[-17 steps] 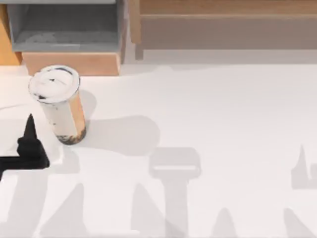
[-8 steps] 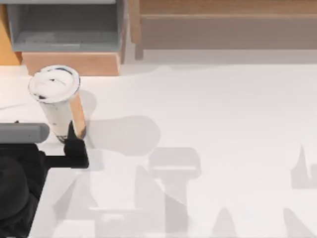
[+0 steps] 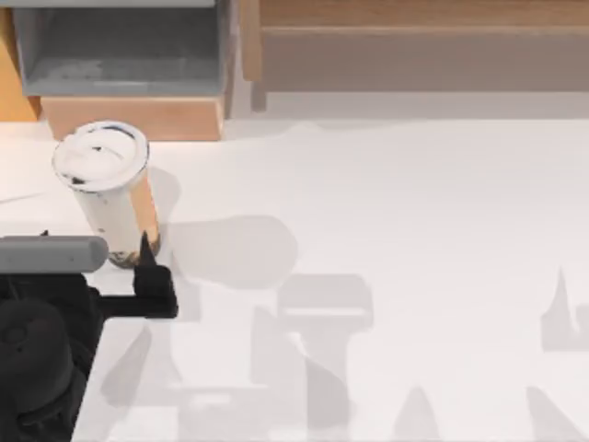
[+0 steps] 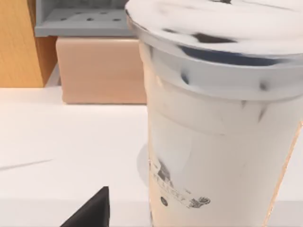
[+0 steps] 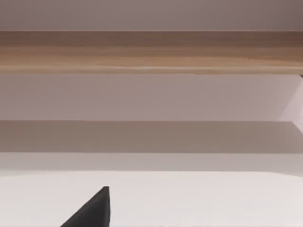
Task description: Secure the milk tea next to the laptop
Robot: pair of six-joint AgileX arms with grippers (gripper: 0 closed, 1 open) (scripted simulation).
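Observation:
The milk tea (image 3: pixel 109 189) stands upright at the table's left: a tapered cup with a white lid, a beige drink and dark pearls at its base. My left gripper (image 3: pixel 93 238) has come in low from the near-left and is open at the cup's lower part. One dark fingertip (image 3: pixel 144 250) shows at the right of the base; the other is mostly under the grey wrist housing. In the left wrist view the milk tea (image 4: pixel 213 142) looms very close. My right gripper (image 5: pixel 97 208) faces the back wall. I cannot tell whether the grey dotted slab (image 4: pixel 80 21) is the laptop.
A tan block (image 3: pixel 133 118) carrying the grey slab stands just behind the cup, with an orange wooden panel (image 3: pixel 14 74) at its left. A long wooden shelf (image 3: pixel 414 41) runs along the back. White tabletop (image 3: pixel 414 230) stretches to the right.
My left arm swept in from the left edge to the cup's base, then crept slightly right. The cup has not moved.

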